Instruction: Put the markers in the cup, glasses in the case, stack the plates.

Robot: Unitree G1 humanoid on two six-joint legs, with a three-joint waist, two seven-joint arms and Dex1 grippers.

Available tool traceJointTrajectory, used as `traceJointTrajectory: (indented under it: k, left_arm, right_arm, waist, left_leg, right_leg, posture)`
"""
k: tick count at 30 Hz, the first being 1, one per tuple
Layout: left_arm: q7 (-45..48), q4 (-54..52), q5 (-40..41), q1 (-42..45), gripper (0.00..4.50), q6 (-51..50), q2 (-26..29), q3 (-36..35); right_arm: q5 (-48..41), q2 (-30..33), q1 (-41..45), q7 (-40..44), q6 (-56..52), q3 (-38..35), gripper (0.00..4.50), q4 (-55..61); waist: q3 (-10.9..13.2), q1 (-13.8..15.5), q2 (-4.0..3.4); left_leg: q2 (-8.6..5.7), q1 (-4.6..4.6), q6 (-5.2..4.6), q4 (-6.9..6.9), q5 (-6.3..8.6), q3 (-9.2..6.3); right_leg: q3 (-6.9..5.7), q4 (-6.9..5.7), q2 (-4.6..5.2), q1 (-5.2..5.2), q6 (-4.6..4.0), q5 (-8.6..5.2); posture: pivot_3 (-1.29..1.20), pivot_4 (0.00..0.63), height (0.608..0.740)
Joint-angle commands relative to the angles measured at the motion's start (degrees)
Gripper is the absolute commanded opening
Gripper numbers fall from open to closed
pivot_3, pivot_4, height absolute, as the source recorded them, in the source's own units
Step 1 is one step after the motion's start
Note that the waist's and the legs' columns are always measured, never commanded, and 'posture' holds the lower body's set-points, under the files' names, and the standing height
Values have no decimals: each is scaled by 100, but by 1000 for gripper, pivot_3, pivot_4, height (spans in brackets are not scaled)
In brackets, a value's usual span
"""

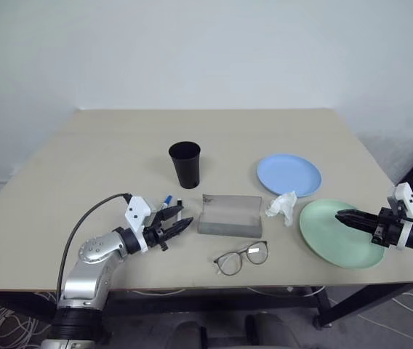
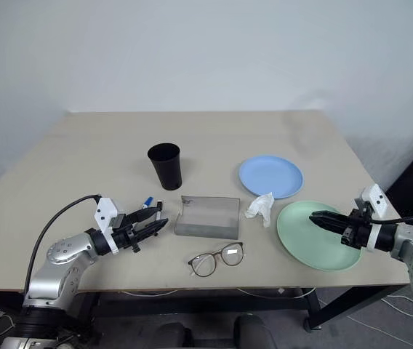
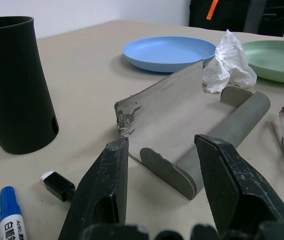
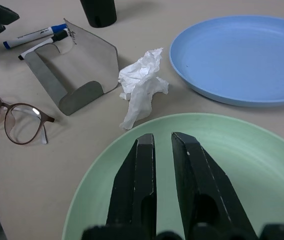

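Marker step in hand: left gripper (image 1: 179, 226) fingers half apart, empty, beside markers (image 1: 164, 204); right gripper (image 1: 345, 216) nearly closed over green plate (image 1: 323, 240). Next: straddle one marker, close.

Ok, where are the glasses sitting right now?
In the left eye view the glasses lie unfolded near the table's front edge, just in front of the open grey case, outside it.

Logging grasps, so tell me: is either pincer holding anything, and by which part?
Nothing is held: left pincer open, right pincer nearly shut above the green plate.
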State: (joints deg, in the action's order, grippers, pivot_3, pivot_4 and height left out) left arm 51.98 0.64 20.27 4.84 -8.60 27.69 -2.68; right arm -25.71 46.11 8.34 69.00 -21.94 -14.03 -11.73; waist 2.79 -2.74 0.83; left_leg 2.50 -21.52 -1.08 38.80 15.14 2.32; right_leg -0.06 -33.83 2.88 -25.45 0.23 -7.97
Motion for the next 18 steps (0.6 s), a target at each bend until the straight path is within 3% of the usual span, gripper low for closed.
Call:
traceJointTrajectory:
  k: [1,18]
  left_arm:
    - [13,-53,-15,143,2171,114,-11,35]
    - [-153,-40,-67,296,2171,92,-87,105]
  right_arm:
    - [-31,3,115,-51,169,-86,588,80]
    - [123,184,-153,-816,29,-423,588,179]
  waist:
    - [0,0,0]
    - [0,1,0]
  left_leg:
    - [0,0,0,0,0,0]
    - [-1,0,-1,1,0,3]
  right_leg:
    - [0,0,0,0,0,0]
    - [2,0,0,1,0,0]
  posture:
    - [0,0,740]
    - [0,0,740]
